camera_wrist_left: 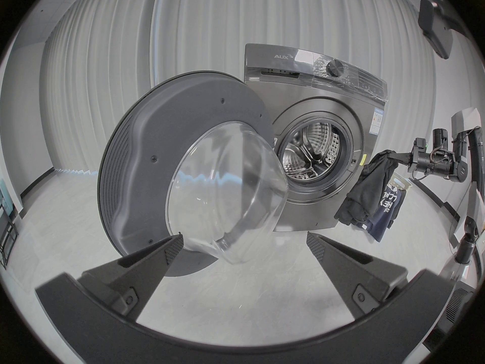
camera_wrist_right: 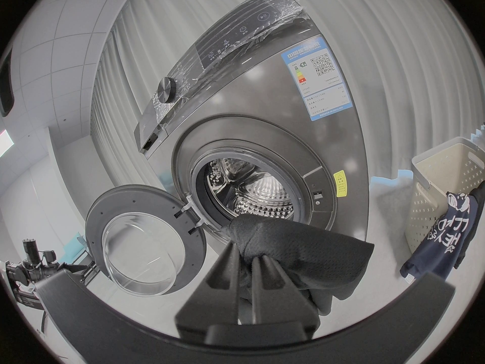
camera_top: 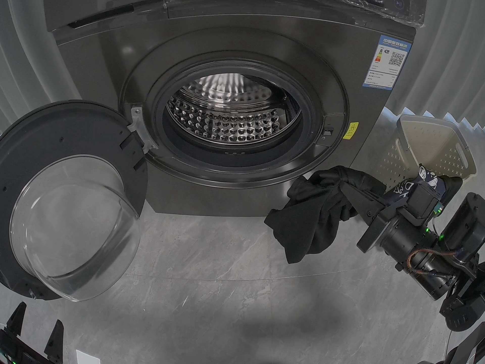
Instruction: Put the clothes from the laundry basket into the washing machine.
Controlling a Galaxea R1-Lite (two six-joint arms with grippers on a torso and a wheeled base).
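L gripper (camera_top: 35, 332) low at near left, above the floor (camera_top: 217, 279); fingers spread wide, nothing between them. Round door (camera_top: 70, 198) of washing machine (camera_top: 242, 36) swung open to the left, glass bowl bulging toward the robot. Drum (camera_top: 232, 112) behind the open port, dimpled steel wall showing. Lower & right of port, in front of the machine's bottom right corner: black garment (camera_top: 313, 213), bunched, hanging off the floor, outside the drum. R gripper (camera_top: 361, 198) has it; fingers (camera_wrist_right: 227, 279) pinched almost together on a fold of the cloth, rest draped over & below them. Navy printed garment (camera_top: 406, 188) sits at R wrist just beside the black one & hangs down in L wrist view; it's draped over the laundry basket's rim. Beige perforated laundry basket (camera_top: 434, 147) on floor just right of the machine, behind R arm.
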